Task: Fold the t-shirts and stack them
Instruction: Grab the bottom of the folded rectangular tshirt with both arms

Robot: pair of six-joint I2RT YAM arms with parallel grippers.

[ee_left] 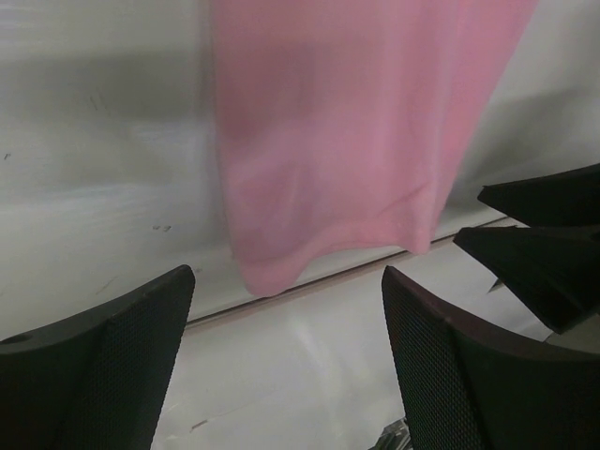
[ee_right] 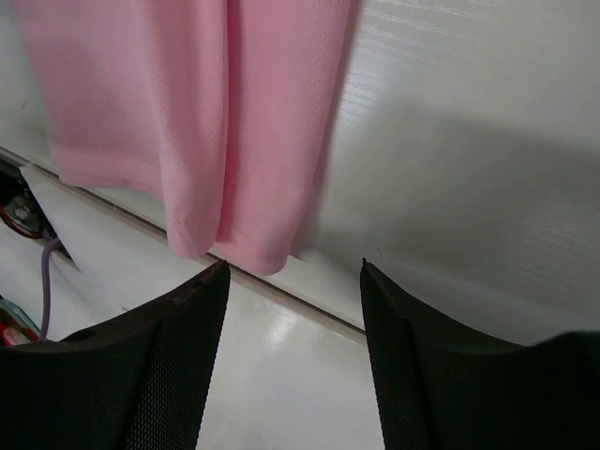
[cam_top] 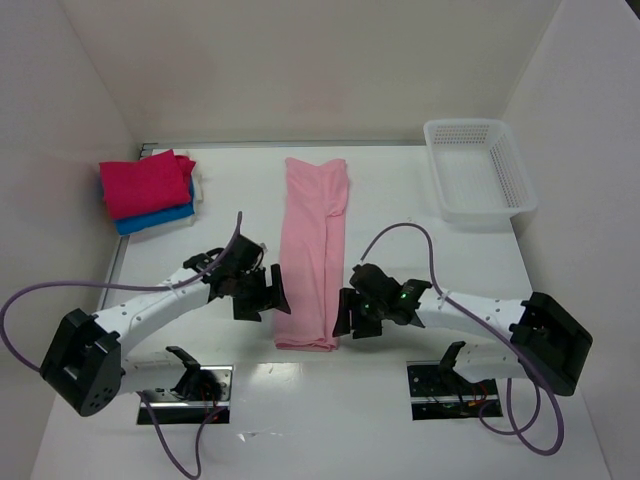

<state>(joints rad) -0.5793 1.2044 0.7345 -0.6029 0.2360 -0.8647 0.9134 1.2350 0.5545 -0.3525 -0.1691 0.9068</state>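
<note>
Pink cloth in several layers is the hazard source. The light pink t-shirt (cam_top: 312, 250) lies on the table (cam_top: 420, 250) as a long narrow strip, folded lengthwise, running from the far side toward my bases.

Tool state:
- My left gripper (cam_top: 276, 293) has its jaws spread, with nothing between them.
- My right gripper (cam_top: 346, 312) is likewise spread and empty.

Position of the workpiece:
- The two grippers flank the near end of the strip. The left one is just beside its left edge, the right one just beside its right edge.
- In both wrist views the hem lies beyond the fingertips, not between them.
- The folded magenta t-shirt (cam_top: 147, 182) sits on the blue t-shirt (cam_top: 155, 218) at the far left, well apart from both grippers.
- The white mesh basket (cam_top: 478, 170) stands at the far right.

Likely faults, in my judgement:
1. Partial pinch. Cause: fingers closing on the top layer only. Effect: the lengthwise fold opens on lifting.
2. Skewed fold. Cause: my grippers are not quite level with each other along the strip, so one corner may lead the other.
3. Bunching. Cause: fingertips pushing sideways into the edge before closing. Effect: the hem wrinkles and the strip shifts off line.
</note>
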